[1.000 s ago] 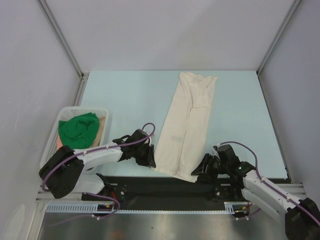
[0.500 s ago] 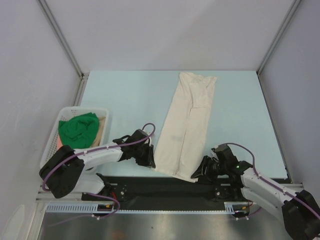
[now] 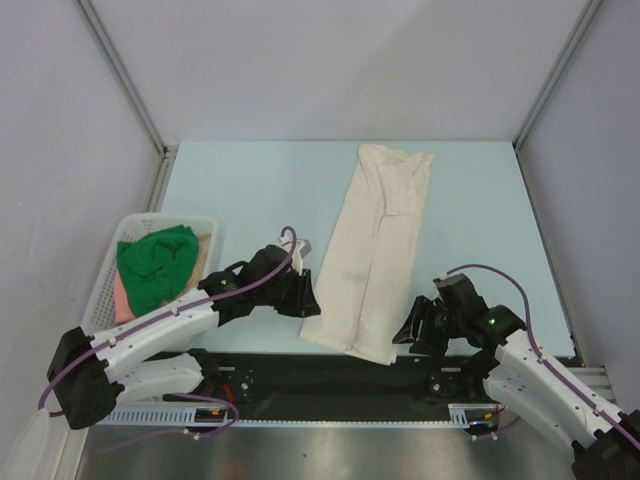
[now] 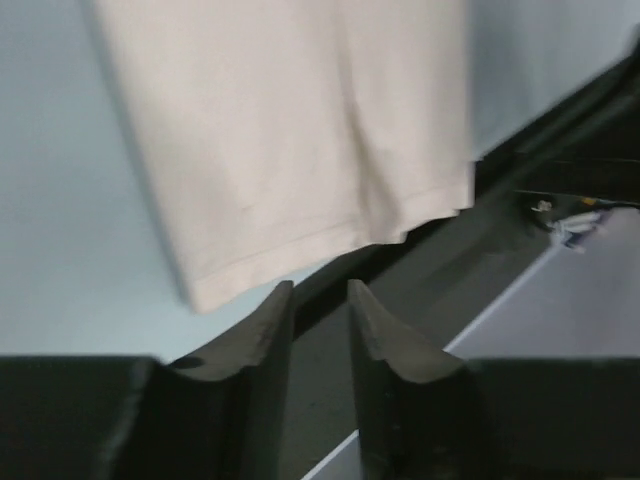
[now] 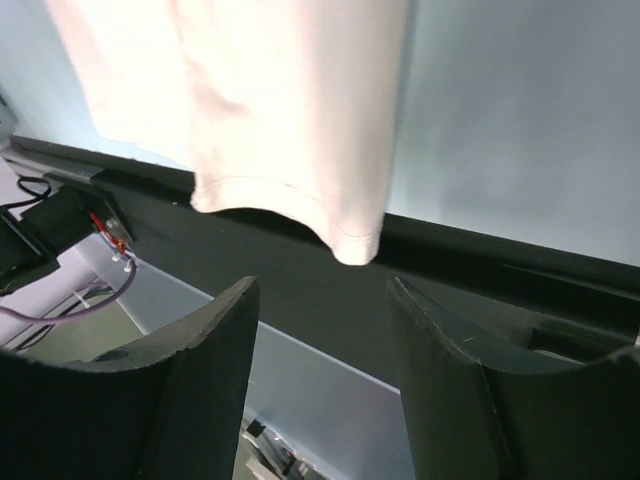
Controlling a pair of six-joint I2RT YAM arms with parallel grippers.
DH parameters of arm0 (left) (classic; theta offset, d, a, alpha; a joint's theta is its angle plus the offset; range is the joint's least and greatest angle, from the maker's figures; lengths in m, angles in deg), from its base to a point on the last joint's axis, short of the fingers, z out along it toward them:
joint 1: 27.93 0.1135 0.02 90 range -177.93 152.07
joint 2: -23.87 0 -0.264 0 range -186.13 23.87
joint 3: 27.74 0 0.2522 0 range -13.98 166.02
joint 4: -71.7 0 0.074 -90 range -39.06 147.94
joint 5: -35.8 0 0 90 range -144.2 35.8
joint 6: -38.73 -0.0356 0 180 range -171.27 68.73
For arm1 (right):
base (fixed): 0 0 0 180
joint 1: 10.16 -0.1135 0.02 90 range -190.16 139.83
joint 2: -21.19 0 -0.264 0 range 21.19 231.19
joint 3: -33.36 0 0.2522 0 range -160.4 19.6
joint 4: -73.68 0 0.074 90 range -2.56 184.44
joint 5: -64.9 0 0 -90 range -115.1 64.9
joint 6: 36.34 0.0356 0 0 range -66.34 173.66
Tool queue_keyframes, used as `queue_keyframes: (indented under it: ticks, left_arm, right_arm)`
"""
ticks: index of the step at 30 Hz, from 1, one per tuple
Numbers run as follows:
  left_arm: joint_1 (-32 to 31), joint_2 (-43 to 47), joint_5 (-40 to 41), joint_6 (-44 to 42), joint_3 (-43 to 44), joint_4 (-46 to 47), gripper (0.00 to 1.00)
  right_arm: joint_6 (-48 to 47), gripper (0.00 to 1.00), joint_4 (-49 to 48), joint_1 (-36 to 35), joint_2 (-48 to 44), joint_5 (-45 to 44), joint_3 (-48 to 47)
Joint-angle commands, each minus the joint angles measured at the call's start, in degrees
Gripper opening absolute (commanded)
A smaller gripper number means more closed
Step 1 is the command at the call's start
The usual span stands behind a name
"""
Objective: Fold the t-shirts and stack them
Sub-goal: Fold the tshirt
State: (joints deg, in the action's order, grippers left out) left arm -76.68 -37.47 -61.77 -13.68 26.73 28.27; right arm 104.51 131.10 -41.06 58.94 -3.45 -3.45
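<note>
Pale blue table [image 3: 240, 190] inside grey walls, seen from above, with two robot arms mounted at its near edge.

A cream shirt [image 3: 375, 240], folded lengthwise into a long strip, lies on the table between the two arms. Its long axis runs away from both tools toward the far edge, leaning slightly right. Its near hem hangs over the black strip [image 3: 330, 378] along the table's near edge.

The left tool [image 4: 318, 290] is raised above the hem's left corner. Its fingers are only narrowly parted and grip nothing. In its wrist view the hem lies just ahead of the fingertips, not between them.

The right tool [image 5: 320, 285] is just beside the hem's right corner, with its fingers spread wide and empty. That corner lies just ahead of them, roughly centred in the gap.

Each arm is close to its own corner, and neither is clearly nearer. The likely next move is for the left tool to close on nothing and move inward over the shirt's middle, while the right tool stays by its corner.

Well to the left of the left tool, a white basket [image 3: 165, 218] holds a green shirt [image 3: 155, 260] and a bit of pink cloth [image 3: 122, 295].
</note>
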Motion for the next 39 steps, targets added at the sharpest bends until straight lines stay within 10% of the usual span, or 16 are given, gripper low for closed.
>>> queue_keyframes:
  ticks: [1, 8, 39]
  left_arm:
    - [-1.9, -2.9, -9.5, 0.6, 2.4, 11.2, 0.3]
    - [-7.7, -22.3, -14.0, 1.2, 10.8, 19.1, 0.0]
    - [-10.8, -37.3, -13.6, 1.9, 4.9, 22.5, 0.0]
  right_arm:
    - [-1.4, 0.59, 2.1, 0.1, 1.2, -0.4, 0.2]
    - [-1.5, 0.57, 2.2, 2.0, 1.6, 0.6, 0.0]
    - [-0.1, 0.55, -11.9, 4.5, 6.8, 9.2, 9.9]
